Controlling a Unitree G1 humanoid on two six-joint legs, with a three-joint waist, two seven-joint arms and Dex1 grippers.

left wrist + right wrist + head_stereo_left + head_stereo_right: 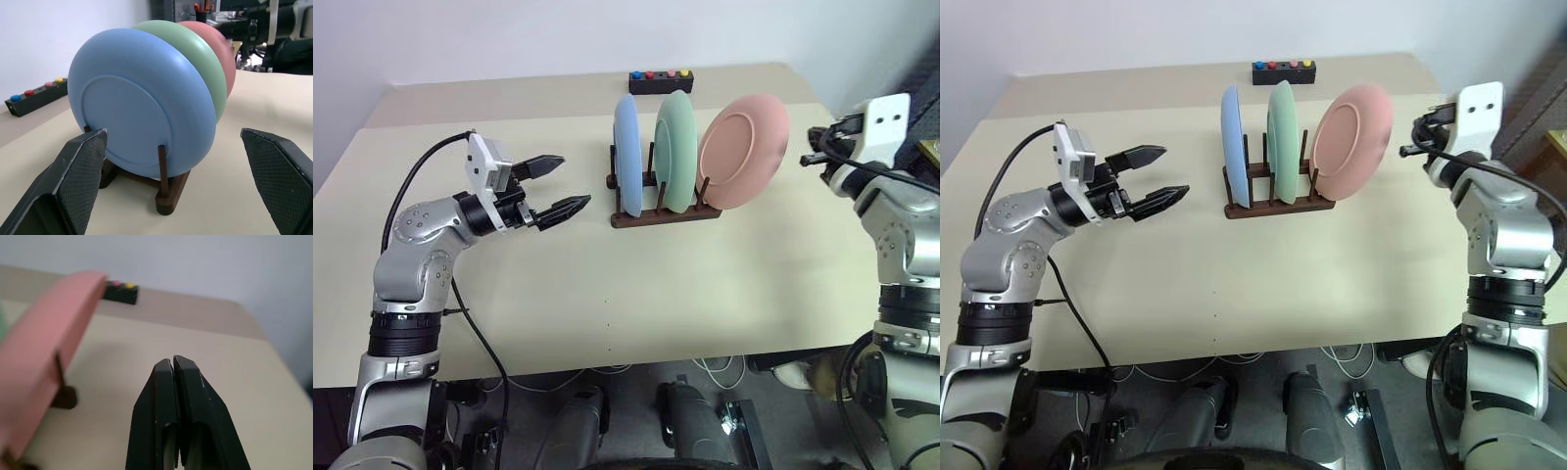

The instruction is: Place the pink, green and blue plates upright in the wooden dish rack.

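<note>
The small dark-brown wooden dish rack, two base rails with thin upright pegs, stands on the smooth beige table and carries three round, matte plates on edge: the blue plate at its left end, the green plate in the middle, and the pink plate at its right end, leaning outward. To the rack's left the left gripper hovers released, its textured black fingers spread wide and empty. To the rack's right, beside the pink plate, the right gripper is clenched on nothing, and behind the rack lies a narrow black box with coloured buttons.
</note>
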